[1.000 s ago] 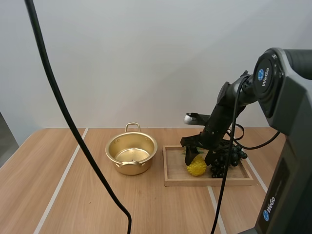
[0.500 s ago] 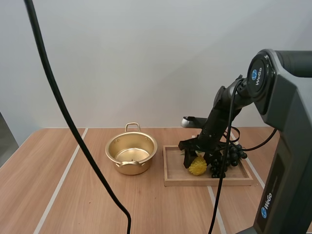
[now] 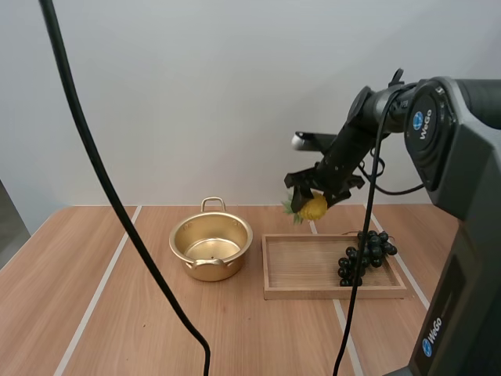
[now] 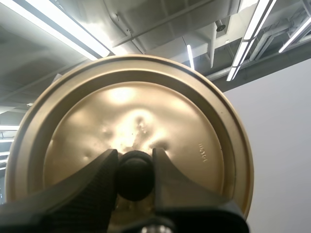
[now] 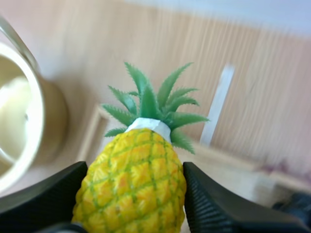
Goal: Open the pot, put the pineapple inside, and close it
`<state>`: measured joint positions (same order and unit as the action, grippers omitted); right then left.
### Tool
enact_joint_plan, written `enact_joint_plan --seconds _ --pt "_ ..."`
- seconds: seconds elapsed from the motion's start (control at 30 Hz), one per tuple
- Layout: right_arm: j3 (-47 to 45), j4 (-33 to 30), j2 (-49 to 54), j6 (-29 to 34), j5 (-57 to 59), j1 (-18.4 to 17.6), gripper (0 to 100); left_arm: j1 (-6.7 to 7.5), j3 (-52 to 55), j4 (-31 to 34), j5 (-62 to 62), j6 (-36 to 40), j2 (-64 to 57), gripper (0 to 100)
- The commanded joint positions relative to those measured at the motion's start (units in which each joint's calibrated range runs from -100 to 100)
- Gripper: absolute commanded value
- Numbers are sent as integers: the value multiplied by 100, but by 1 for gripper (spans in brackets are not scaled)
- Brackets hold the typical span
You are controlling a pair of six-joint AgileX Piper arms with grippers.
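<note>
Our right arm (image 3: 462,164): dark grey housing with rounded joints, bearing 2 round blue badges (image 3: 423,119) lettered "WeGo" in white, then slimmer black links (image 3: 354,149). Our right hand (image 3: 315,202) and our left hand (image 4: 135,174): each has 2 matte black fingers (image 4: 92,182), broad at the root, tapering to blunt tips.

Delta: right tool (image 3: 314,200) is up off the wooden tray (image 3: 333,293) with the pineapple (image 3: 315,208) clamped; 0.5 s ago both were down in it. Tray now sits below the tool.
</note>
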<state>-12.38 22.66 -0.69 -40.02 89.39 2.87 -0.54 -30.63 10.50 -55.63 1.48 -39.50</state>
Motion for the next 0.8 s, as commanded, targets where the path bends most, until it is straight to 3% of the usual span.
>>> enact_joint_plan --seconds 0.0,0.37,0.77 --pt "507 250 478 -53 80 -4 0 6 -31 167 190 -5 -11 0" --pt "844 1327 2088 -796 -1805 -4 0 6 -31 248 190 -5 -66 0" --pt "817 1343 3463 -843 -3070 -4 0 6 -31 248 241 -5 -66 0"
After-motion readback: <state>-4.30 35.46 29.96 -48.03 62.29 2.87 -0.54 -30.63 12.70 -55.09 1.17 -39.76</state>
